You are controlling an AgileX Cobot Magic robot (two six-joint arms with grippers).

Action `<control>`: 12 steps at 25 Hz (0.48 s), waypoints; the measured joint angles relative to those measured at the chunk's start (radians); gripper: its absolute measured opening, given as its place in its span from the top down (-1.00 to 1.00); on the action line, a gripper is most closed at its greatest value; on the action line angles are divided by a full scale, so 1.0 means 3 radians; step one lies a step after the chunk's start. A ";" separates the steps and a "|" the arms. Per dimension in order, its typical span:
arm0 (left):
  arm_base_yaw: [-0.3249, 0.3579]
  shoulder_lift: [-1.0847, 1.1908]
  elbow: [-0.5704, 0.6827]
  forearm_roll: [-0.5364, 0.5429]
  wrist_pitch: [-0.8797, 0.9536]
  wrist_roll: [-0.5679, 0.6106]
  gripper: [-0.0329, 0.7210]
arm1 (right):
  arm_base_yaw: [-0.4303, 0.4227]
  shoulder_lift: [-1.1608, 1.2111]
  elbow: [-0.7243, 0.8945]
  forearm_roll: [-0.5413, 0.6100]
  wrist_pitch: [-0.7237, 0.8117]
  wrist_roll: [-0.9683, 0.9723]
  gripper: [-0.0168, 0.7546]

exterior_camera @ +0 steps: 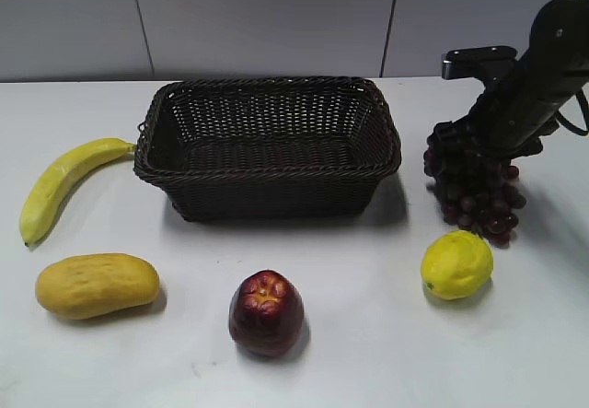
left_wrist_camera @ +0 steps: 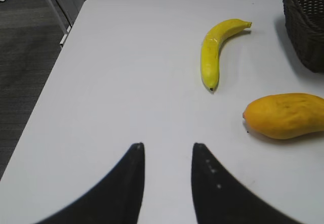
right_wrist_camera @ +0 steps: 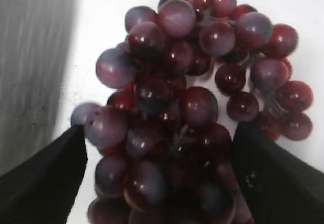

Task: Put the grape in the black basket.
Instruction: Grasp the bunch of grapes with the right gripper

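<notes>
Over on the right, the right end effector [right_wrist_camera: 157,173] is down on the grape [exterior_camera: 476,192], its two dark fingers [right_wrist_camera: 273,178] spread on either side of the bunch, which lies on the white desk [exterior_camera: 368,334] just right of the basket [exterior_camera: 267,145] and behind the lemon [exterior_camera: 456,264]. I cannot tell whether the fingers grip the bunch. The left end effector [left_wrist_camera: 167,183] hangs released above bare desk, near the banana [left_wrist_camera: 215,52] and mango [left_wrist_camera: 286,115]; an apple [exterior_camera: 266,313] sits up front.

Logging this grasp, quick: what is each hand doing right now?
Left hand: open, empty, above bare table.
Right hand: fingers straddle the grape; whether it grips cannot be told.
</notes>
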 joint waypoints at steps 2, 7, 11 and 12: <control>0.0000 0.0000 0.0000 0.0000 0.0000 0.0000 0.28 | 0.0000 0.0102 -0.0035 -0.0008 0.0012 0.0000 -0.77; 0.0000 0.0000 0.0000 0.0000 0.0000 0.0000 0.28 | 0.0000 0.0201 -0.0045 -0.0024 0.0025 0.0000 -0.57; 0.0000 0.0000 0.0000 0.0000 0.0000 0.0000 0.28 | 0.0000 0.0201 -0.0045 -0.0030 0.0072 0.0000 -0.19; 0.0000 0.0000 0.0000 0.0000 0.0000 0.0000 0.28 | 0.0000 0.0201 -0.0049 -0.0030 0.0077 0.0000 -0.02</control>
